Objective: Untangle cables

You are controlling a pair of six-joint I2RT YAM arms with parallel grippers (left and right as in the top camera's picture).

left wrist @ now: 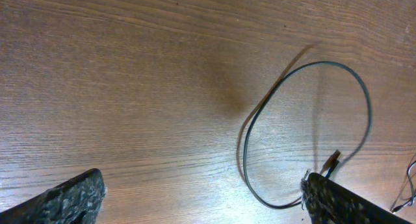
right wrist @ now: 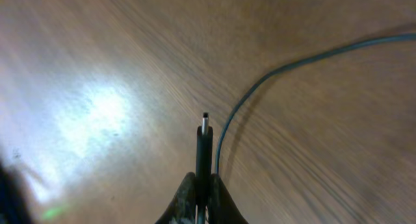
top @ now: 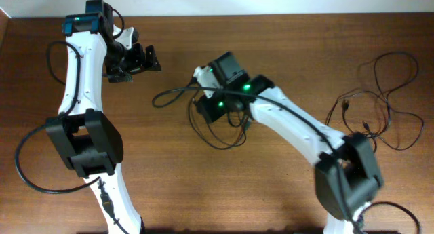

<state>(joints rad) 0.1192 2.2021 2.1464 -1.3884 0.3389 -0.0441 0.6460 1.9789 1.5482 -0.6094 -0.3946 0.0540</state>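
Centrally, right gripper (right wrist: pixel 203 184) jaws pinch a cable plug (right wrist: pixel 204 143); left gripper (left wrist: pixel 201 199) jaws spread wide above the table (left wrist: pixel 130 68). Other cables (top: pixel 380 93) lie loose, well right.

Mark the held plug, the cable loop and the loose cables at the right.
held plug (right wrist: pixel 204 136): right wrist view, on its barrel.
cable loop (left wrist: pixel 328 62): left wrist view, on its top arc.
loose cables (top: pixel 381 95): overhead view, on the crossing strands.

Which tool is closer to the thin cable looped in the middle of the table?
Right. The right tool is shut on a cable plug, right at the loop. The left tool is open and apart from the loop, off to its left.
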